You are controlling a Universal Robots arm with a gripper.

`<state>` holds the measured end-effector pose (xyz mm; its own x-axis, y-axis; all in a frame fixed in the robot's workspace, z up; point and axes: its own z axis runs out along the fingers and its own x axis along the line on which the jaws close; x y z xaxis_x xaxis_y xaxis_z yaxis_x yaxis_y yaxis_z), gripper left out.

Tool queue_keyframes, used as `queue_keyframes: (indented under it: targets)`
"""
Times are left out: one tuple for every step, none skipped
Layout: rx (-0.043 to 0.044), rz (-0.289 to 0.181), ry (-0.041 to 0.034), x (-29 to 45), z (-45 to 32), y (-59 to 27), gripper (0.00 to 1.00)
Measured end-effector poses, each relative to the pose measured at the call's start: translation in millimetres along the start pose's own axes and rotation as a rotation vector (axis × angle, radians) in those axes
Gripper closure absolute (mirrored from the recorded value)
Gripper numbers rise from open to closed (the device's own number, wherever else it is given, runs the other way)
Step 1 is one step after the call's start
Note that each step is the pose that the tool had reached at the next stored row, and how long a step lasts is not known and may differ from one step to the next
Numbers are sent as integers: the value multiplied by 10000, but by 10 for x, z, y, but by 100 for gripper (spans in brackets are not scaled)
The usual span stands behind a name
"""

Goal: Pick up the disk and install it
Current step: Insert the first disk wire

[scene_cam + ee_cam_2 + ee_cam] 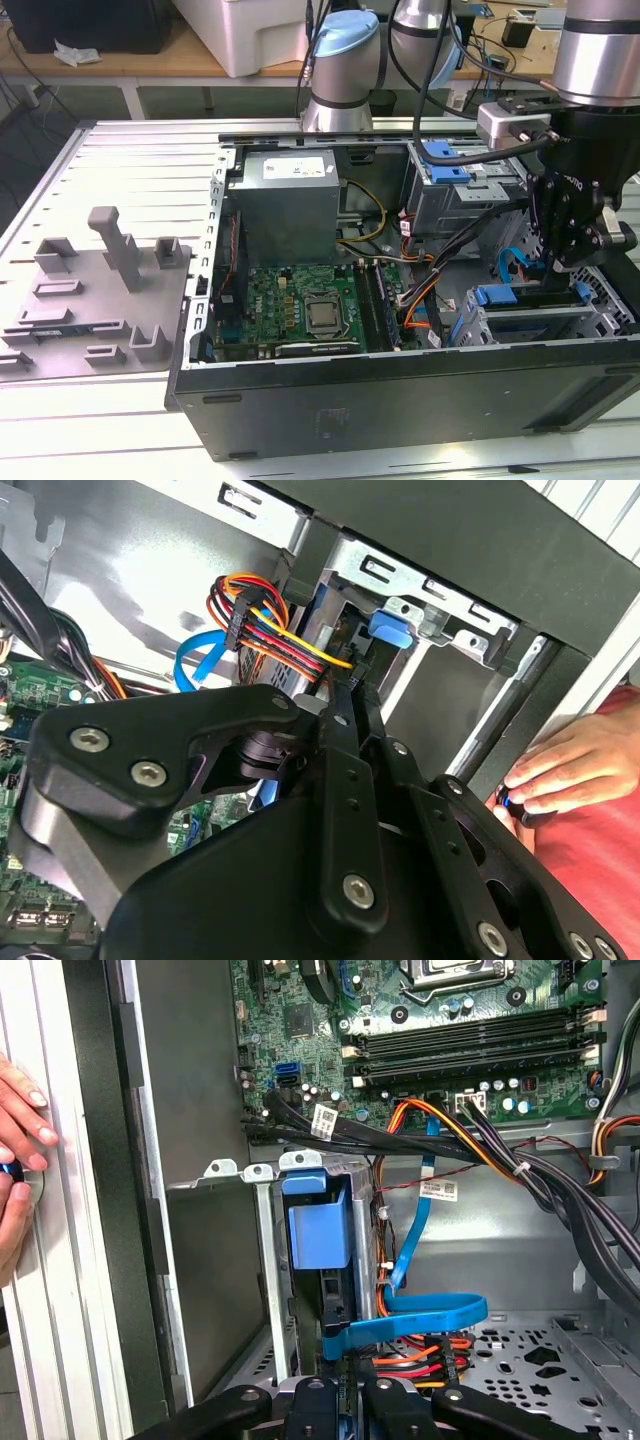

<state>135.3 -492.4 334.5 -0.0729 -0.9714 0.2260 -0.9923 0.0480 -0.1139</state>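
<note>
An open black metal computer case lies on its side on the slatted grey metal counter, close to the counter's near edge and toward the exterior view's right. The black claw reaches down into the case's end on the exterior view's right, just above a silver metal drive cage. The flat silver disk in its blue plastic carrier bracket stands inside that cage, the blue bracket end showing at the cage mouth. In the second wrist view the claw lies just beside a bundle of red, orange and yellow wires. The claw is almost closed. A flat blue ribbon cable curves past the cage. The green motherboard covers part of the case floor. A person's hand rests on the counter outside the case wall. A grey moulded fixture plate sits on the counter toward the exterior view's left.
</note>
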Motion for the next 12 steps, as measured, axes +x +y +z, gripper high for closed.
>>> queue_keyframes:
  targets:
    - [0, 0, 0, 0, 1, 0, 83]
    - [0, 0, 0, 0, 3, 0, 83]
    - [0, 0, -1, 0, 4, 0, 83]
    - [0, 0, -1, -1, 6, 1, 83]
    - [0, 0, -1, -1, 8, 1, 83]
    - [0, 0, -1, -1, 9, 1, 83]
    - [0, 0, 0, 0, 12, 1, 83]
    - [0, 0, 0, -1, 13, 1, 83]
    - [0, 0, 0, -1, 15, 1, 83]
    - [0, 0, 0, -1, 15, 1, 83]
    - [0, 0, -2, -1, 15, 2, 83]
    - [0, 1, -8, -1, 14, 1, 83]
